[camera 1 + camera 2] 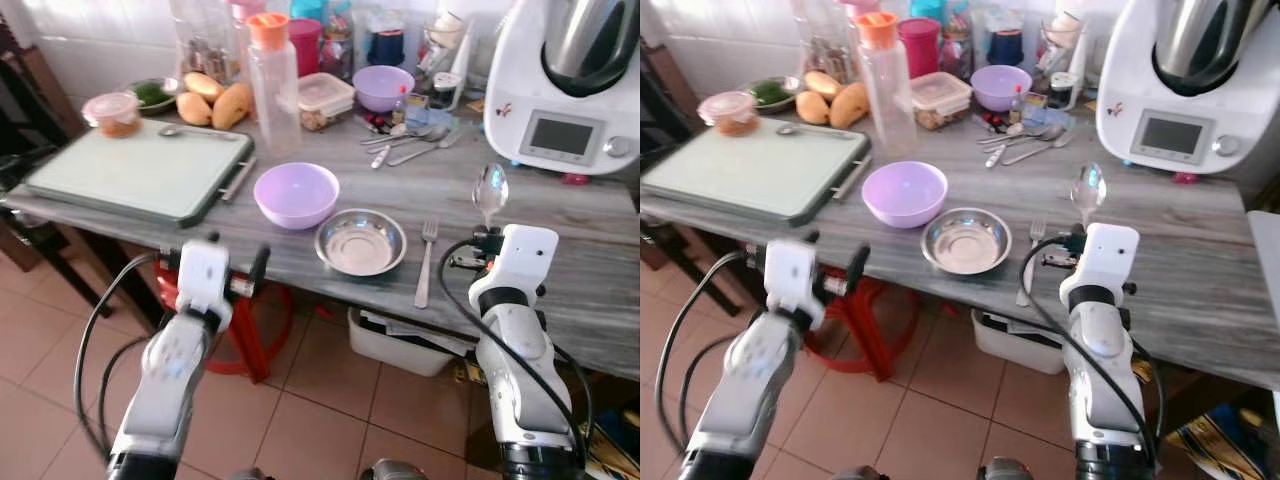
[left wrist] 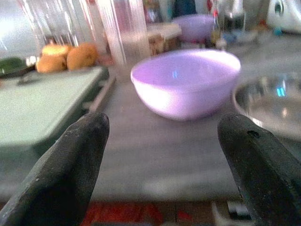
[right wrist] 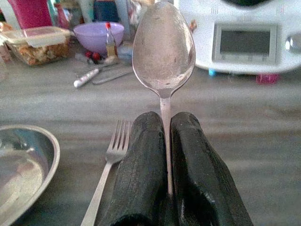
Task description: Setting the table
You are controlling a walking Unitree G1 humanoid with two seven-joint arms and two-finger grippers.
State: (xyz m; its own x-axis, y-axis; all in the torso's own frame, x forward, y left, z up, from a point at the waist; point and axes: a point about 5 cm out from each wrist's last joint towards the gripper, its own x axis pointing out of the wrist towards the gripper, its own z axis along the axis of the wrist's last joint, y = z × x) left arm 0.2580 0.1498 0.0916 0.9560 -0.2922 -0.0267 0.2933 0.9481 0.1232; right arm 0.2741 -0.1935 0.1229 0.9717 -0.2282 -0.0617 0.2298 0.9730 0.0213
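Clearly, a spoon (image 3: 163, 49) is pinched upright by its handle in the closed right tool (image 3: 167, 155), bowl uppermost, while the fork (image 1: 425, 262) lies lengthwise on the table (image 1: 560, 215) just to its left, beside the steel bowl (image 1: 360, 241), and the left tool (image 2: 160, 160) is held open.

No text or label can be read.
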